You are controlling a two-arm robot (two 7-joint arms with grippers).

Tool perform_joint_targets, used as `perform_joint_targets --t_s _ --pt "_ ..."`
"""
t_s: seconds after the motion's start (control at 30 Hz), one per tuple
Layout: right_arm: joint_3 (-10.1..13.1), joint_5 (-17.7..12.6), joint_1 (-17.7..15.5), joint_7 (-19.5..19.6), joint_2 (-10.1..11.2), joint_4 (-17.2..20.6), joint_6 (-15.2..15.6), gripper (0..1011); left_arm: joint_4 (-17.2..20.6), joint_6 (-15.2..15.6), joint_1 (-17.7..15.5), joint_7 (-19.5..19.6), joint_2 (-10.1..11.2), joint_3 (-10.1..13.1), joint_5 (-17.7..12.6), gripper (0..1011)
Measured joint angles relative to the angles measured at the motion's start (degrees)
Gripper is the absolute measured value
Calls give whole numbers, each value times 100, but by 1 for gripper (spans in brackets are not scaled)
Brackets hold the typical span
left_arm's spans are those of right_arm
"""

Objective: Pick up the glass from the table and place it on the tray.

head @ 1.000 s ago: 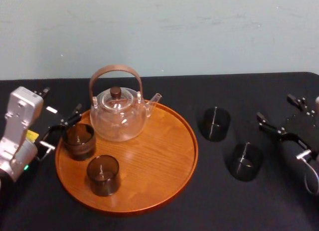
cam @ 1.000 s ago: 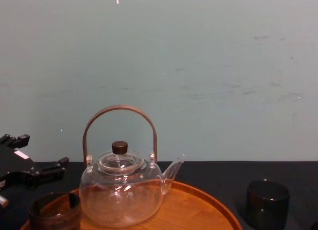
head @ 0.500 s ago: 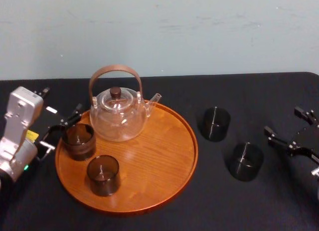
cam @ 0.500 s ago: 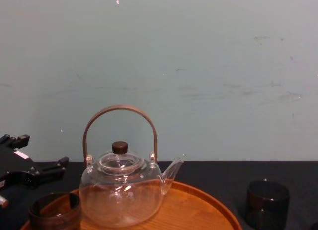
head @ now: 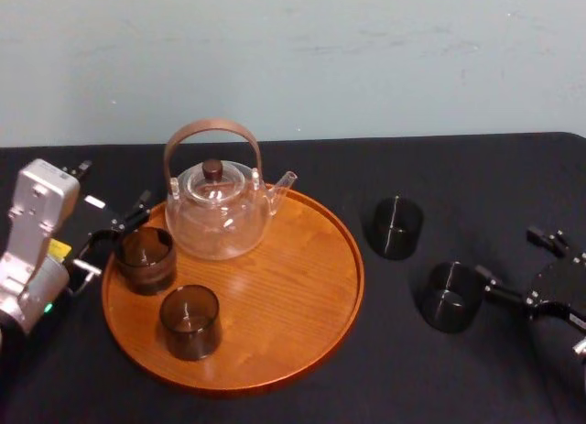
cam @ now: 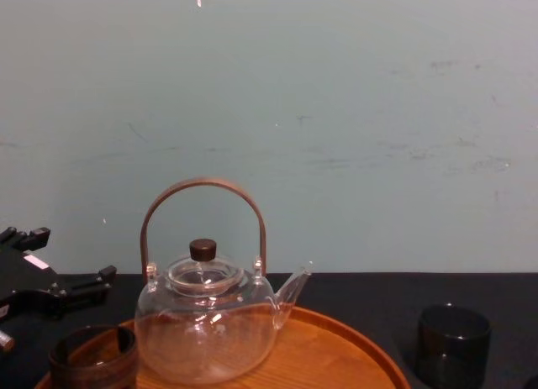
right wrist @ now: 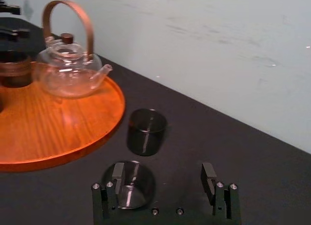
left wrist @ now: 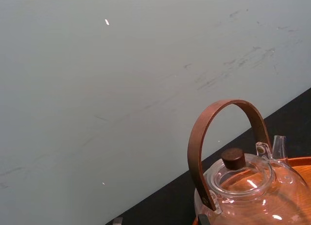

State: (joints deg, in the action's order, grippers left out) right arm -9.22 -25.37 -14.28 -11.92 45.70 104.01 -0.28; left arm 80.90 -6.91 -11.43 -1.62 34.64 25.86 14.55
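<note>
At the left edge of the head view, the left pincer [head: 114, 236] is released, its prongs spread beside a dark cup [head: 145, 257] on the tray [head: 302, 323]. At lower right, off the tray, the glass [head: 449, 296] stands upright, short and smoky, hard to make out against the black desk [head: 366, 387]. The right pincer [head: 505, 255], partly cut off by the right edge, is released just beside it.

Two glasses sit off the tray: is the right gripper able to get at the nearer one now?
Likely yes. The open right gripper sits beside the nearer glass with nothing between them, though it seems to need a sideways shift to centre it.
</note>
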Motion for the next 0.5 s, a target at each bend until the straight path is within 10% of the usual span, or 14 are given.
perform_joint_targets --t_s 0.5 --pt "4 80 -143 -396 7 182 252 1002 0 0 0 0 0 0 0 1001"
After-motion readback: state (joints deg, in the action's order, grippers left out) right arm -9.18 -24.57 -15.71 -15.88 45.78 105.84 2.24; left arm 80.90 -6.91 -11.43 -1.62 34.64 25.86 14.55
